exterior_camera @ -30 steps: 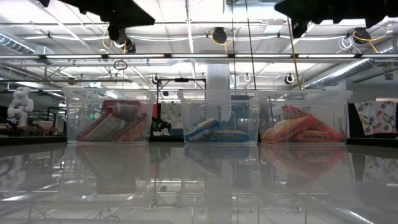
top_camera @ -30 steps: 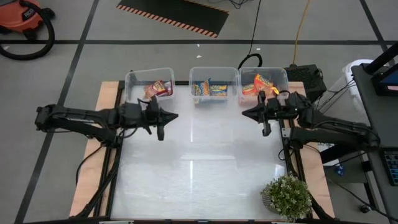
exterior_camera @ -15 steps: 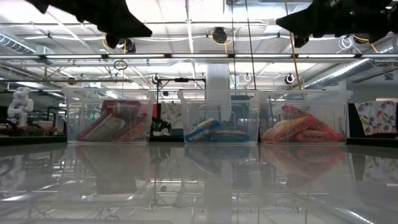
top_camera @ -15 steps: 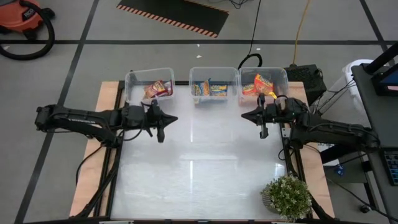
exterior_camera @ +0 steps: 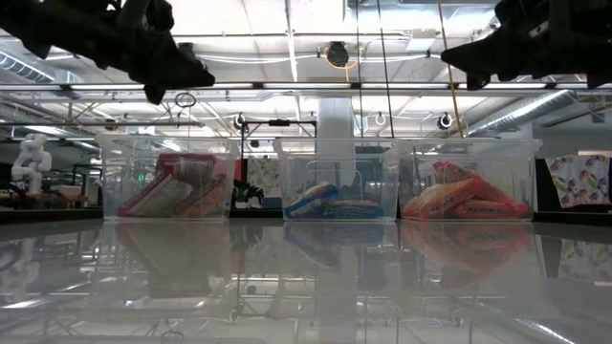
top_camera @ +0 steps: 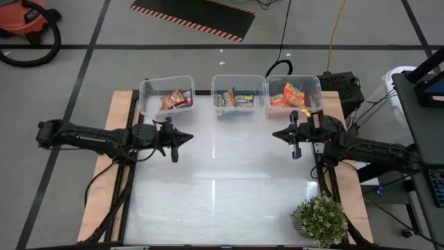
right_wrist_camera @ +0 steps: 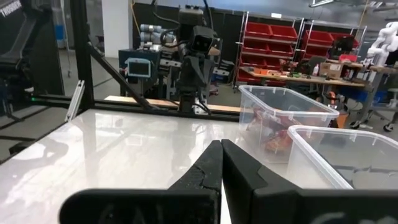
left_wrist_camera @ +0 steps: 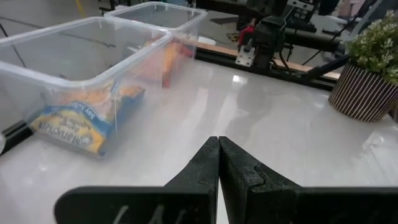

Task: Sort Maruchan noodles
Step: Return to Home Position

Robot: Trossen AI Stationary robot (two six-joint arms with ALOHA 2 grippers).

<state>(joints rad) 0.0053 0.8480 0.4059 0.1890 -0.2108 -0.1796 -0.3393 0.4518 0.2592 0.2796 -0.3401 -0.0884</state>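
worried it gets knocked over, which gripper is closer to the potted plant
Right. The right gripper hangs over the right side of the table, the potted plant in that side's corner away from the bins. The left gripper hangs over the left side.

Illumination is bright and even, supplied by overhead ceiling strip lights. The glossy white tabletop shows streaked glare and mirrors the bins. Shadows are faint. In the wrist views, the near fingers appear slightly soft, possibly out of focus.
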